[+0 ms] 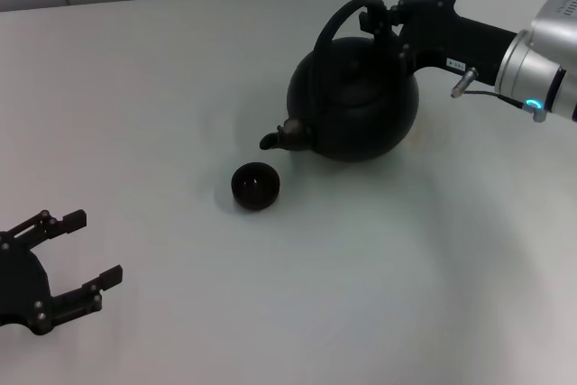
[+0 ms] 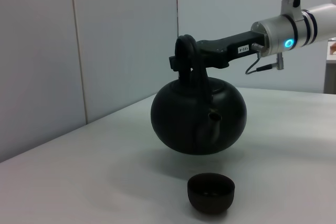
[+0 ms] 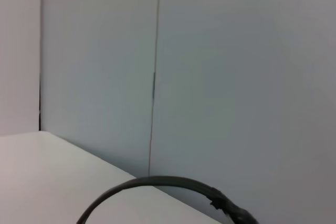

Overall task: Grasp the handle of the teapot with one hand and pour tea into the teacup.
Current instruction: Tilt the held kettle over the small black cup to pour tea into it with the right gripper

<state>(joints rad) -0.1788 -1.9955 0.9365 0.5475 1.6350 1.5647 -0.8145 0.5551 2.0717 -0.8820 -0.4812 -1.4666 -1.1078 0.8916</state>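
The right gripper (image 1: pixel 383 20) is clamped on the handle (image 1: pixel 338 20) of the teapot (image 1: pixel 356 101), gripping the arch near its top, and the pot hangs clear of the white table (image 1: pixel 270 313); the left wrist view shows a gap and a shadow beneath it. The spout (image 1: pixel 284 137) points toward the robot's left and dips just above and beside the teacup (image 1: pixel 256 186), which sits upright on the table. The pot is tilted slightly spout-down. Over at the near left, the left gripper (image 1: pixel 77 254) waits with fingers spread, well apart from everything.
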